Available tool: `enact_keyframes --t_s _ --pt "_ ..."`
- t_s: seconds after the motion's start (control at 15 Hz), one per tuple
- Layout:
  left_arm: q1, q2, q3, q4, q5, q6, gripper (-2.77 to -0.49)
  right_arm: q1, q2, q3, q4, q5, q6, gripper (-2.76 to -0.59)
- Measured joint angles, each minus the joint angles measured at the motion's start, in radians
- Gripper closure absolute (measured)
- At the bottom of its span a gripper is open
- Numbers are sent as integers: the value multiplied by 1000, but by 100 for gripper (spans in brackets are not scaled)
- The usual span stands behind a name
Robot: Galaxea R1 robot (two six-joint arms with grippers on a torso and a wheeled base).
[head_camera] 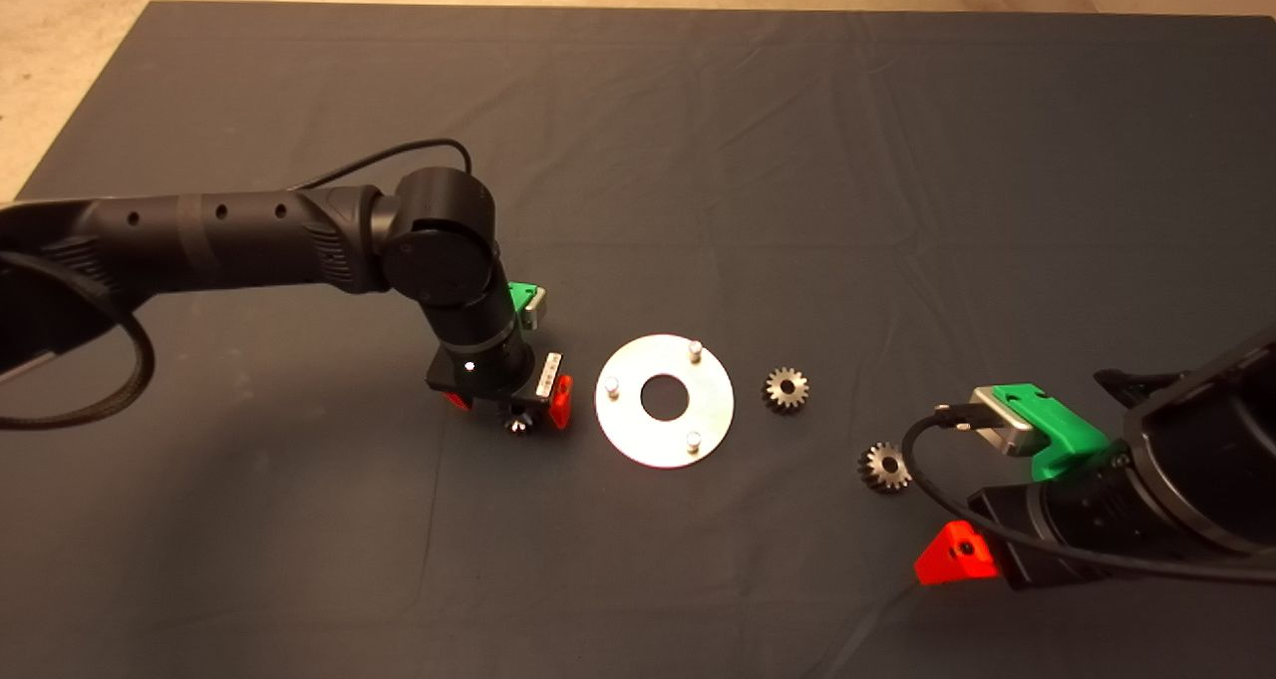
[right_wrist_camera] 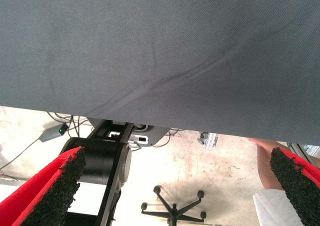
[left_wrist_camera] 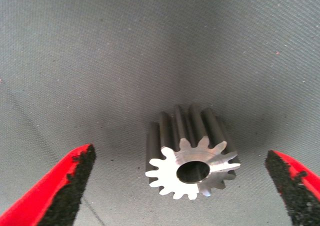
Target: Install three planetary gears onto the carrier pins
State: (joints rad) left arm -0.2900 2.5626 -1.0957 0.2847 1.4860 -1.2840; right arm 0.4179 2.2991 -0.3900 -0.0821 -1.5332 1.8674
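Left gripper (left_wrist_camera: pixel 180 186), jaws spread, straddles one planetary gear (left_wrist_camera: pixel 191 156) standing on its flat end on the mat (head_camera: pixel 797 161); only the wrist view shows its pointed teeth and round bore. The head view alone shows the disc (head_camera: pixel 665 401) with three carrier pins (head_camera: pixel 695 349) and two further gears (head_camera: pixel 786 390). Right gripper (right_wrist_camera: pixel 175 186), jaws spread, idles at the mat's edge.

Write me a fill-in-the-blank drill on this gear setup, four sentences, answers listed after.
1. The disc carries ___ upright carrier pins.
2. The number of planetary gears already seated on a pin is ___.
3. The left gripper is ___, its fingers either side of a planetary gear lying on the mat.
4. The two other gears lie on the mat between the disc and the ___ gripper.

Missing words: three; zero; open; right
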Motion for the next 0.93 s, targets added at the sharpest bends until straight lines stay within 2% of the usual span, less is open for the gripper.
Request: enact_keyframes --t_s 0.2,0.33,0.53,0.6,0.8,0.93 --pt "4 12 -4 0 -4 8 -239 -1 -1 0 0 0 0 -275" --pt "4 12 -16 0 -8 12 -224 -4 -2 0 0 0 0 -275" --pt "4 17 -16 0 -9 31 -220 -5 -2 0 0 0 0 -275" --pt "4 18 -16 0 -9 34 -209 -5 -2 0 0 0 0 -275" --pt "5 17 -16 0 -9 34 -206 -5 -2 0 0 0 0 -275" --pt "5 17 -16 0 -9 34 -195 -5 -2 0 0 0 0 -275"
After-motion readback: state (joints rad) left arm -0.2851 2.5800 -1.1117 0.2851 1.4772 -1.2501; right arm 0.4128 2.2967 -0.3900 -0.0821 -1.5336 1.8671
